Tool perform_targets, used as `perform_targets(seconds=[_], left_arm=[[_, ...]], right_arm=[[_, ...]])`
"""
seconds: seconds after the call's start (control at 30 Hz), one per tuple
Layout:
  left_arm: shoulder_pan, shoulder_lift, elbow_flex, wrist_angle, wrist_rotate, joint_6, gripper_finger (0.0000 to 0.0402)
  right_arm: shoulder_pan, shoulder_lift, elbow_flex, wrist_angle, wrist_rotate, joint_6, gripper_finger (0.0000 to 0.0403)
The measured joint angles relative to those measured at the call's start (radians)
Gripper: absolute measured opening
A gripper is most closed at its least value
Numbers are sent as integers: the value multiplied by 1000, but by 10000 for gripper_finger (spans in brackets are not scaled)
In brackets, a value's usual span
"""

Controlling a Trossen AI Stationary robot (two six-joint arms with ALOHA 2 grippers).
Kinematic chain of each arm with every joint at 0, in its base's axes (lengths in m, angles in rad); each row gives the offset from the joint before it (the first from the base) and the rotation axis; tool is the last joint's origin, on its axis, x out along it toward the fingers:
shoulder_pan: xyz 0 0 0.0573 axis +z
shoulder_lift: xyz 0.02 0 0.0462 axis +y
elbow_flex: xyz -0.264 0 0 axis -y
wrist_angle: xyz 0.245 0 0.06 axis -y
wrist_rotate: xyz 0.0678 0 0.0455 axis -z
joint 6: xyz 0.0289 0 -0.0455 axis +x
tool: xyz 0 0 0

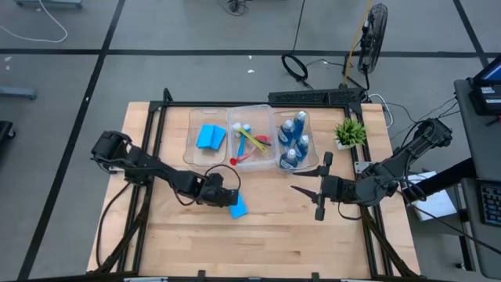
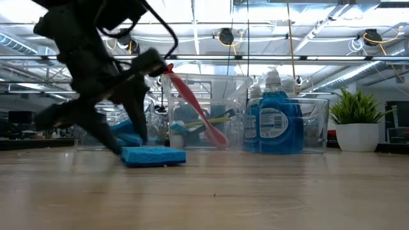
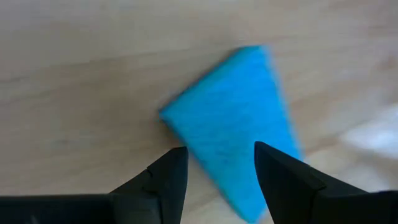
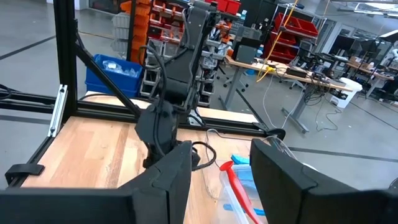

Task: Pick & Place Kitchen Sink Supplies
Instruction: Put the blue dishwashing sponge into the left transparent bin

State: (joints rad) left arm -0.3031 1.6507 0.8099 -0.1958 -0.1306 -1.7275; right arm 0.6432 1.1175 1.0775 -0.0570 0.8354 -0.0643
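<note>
Clear plastic bins stood side by side at the far middle of your wooden bench (image 1: 156,235), three in a row. Your left-hand bin (image 1: 193,137) held two flat light-blue sponges (image 1: 210,137). Your middle bin (image 1: 250,110) carried the long-handled brushes: a red brush (image 1: 249,156) lay slanted with its end poking over the near wall, and a yellow-green brush (image 1: 252,139) crossed it. Your right-hand bin (image 1: 308,117) was packed with small blue bottles (image 1: 295,141), standing upright with pale caps. Just beyond that bin, near the bench's right edge, a potted plant (image 1: 350,131) sat in a white pot.

Your left gripper (image 1: 227,196) was low over the bench in front of the bins, and another sponge (image 3: 230,118) lay flat on the wood right at its tip. In the wrist view the fingers (image 3: 168,180) stood parted, one on each side of the sponge's near corner, with no squeeze showing; from the table-level view it looked as though they were down at the sponge's edge, though contact was hard to judge there.

Your right gripper (image 1: 309,180) waited above the bench in front of the bottle bin, its fingers spread and holding nothing.
</note>
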Motion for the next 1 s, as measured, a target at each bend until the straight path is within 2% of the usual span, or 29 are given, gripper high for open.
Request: perform_targets(seconds=[0.33,1.0], left_arm=[[17,73,4,35,105,-18,186],[22,76,3,-40,109,-24,181]], right_arm=[[-1,0,0,-7,0,-1,153],[-1,0,0,-8,0,-3,153]])
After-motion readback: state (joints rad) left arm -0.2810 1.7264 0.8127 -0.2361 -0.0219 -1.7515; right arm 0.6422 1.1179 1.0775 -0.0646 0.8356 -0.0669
